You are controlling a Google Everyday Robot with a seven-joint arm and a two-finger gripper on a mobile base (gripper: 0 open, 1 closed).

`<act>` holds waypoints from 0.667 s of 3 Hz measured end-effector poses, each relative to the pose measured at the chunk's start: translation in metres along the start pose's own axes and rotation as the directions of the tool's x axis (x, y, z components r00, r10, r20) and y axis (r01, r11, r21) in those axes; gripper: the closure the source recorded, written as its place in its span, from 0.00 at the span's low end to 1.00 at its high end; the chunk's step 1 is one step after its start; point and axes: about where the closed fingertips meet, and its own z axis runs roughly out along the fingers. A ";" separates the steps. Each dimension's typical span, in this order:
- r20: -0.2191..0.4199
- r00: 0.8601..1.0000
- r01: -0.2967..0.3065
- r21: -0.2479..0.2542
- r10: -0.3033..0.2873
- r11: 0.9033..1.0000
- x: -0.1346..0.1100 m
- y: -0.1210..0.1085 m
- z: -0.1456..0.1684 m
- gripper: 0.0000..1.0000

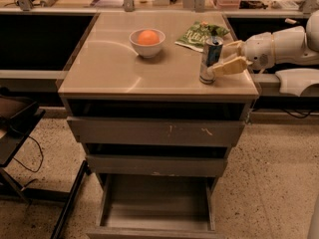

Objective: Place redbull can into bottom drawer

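The redbull can [211, 58] stands upright near the right front edge of the counter [124, 68]. My gripper [223, 59] reaches in from the right at can height. Its fingers are closing: the front finger [230, 66] touches the can's lower right side and the rear finger [233, 47] lies just behind it. The can is not lifted. The bottom drawer [157, 203] is pulled out near the floor and its grey tray holds nothing.
A white bowl [147, 43] with an orange in it sits mid-counter. A green snack bag [200, 33] lies behind the can. The top drawer front [154, 131] has white scratch marks, and the middle drawer [157, 166] is below it. A dark cart [15, 128] stands at the left.
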 end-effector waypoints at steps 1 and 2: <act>0.000 1.000 0.000 0.000 0.000 1.000 0.000 0.000 0.000 0.65; 0.000 1.000 0.000 0.000 0.000 1.000 0.000 0.000 0.000 0.89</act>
